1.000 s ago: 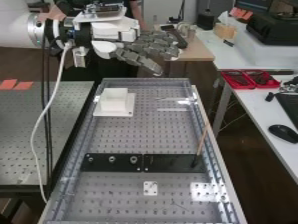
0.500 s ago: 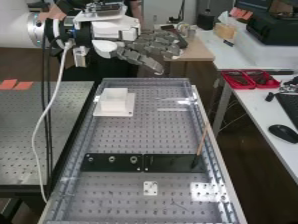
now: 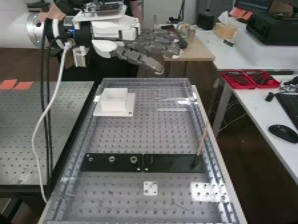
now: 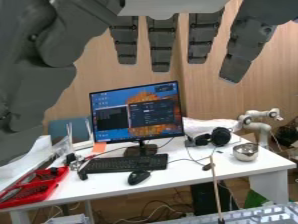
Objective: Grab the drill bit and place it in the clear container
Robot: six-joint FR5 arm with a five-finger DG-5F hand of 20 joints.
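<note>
My robot hand [image 3: 141, 58]: open, empty, high by far end of desk [image 3: 143, 132]. Thin rod [image 3: 201, 142]: near-upright, lower, toward near end.

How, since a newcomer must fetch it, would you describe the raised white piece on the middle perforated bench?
Seen from above, the middle perforated bench runs away from the camera. Near its far left corner, a chunky, squarish white piece rises from a wider white base. The small white plate, much nearer, lies flat.

The white arm's hand [image 3: 143, 49] has dark grey fingers.
</note>
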